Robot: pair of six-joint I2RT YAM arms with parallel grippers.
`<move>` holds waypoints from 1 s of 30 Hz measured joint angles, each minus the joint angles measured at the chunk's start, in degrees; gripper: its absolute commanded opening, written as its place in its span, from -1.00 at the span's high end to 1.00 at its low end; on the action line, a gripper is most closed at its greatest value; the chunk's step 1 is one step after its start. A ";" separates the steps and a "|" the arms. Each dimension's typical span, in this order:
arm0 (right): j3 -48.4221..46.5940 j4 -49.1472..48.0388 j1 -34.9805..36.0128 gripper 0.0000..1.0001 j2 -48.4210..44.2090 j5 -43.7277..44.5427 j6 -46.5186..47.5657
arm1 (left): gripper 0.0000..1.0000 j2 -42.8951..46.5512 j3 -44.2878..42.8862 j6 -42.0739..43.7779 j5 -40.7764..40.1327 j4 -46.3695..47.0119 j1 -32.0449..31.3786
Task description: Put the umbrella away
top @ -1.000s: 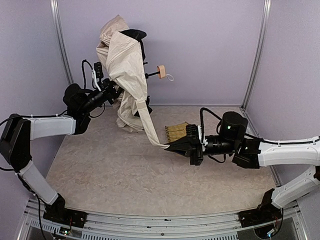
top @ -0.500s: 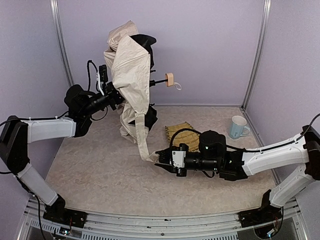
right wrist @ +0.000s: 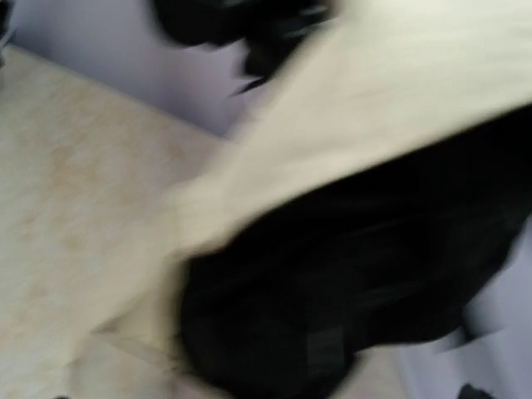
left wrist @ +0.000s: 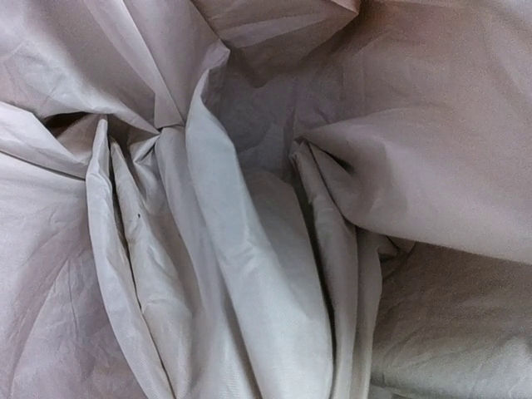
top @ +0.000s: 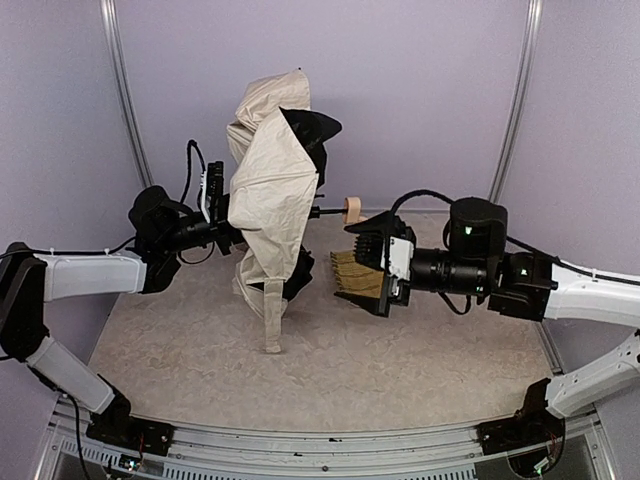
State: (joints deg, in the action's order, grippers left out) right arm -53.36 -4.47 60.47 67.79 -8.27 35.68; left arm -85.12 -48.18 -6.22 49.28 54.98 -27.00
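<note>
Item under inspection: the umbrella is being carried off the table, half-collapsed, at the end of the left arm, with its cream canopy bunching upward and the black underside showing at the top. A long fabric strap is hanging down from it with its end free above the table. The thin black shaft is pointing toward the right arm and ending in the tan handle. The left gripper is sitting buried in the folds; its wrist view is showing nothing but creased cloth, though its jaws are clamped on the umbrella. The right gripper is standing with its jaws spread wide and nothing between them, just below and beside the handle, in front of the woven tray. The right wrist view is too blurred to add more than a cream band over a black mass. Assessment: the article is appearing light, and the canopy soft and probably slippery, likely to slide or shift under a pinch. The ribs are looking thin and liable to bend. The shaft and handle are offering the only stiff purchase. Recommendation: take hold at the handle or the bare shaft beside it, not the fabric, and mind the trailing strap, which could snag.
</note>
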 measured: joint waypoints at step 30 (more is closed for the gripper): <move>-22.38 23.30 -14.36 -0.38 19.10 -22.21 2.19 | 1.00 4.04 5.84 13.99 2.91 -8.02 -9.14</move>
State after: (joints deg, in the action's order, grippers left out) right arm -75.75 18.83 46.11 86.89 -30.48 37.87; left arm -81.08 -42.35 7.77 52.18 46.96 -36.14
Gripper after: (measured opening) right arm 0.620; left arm 0.146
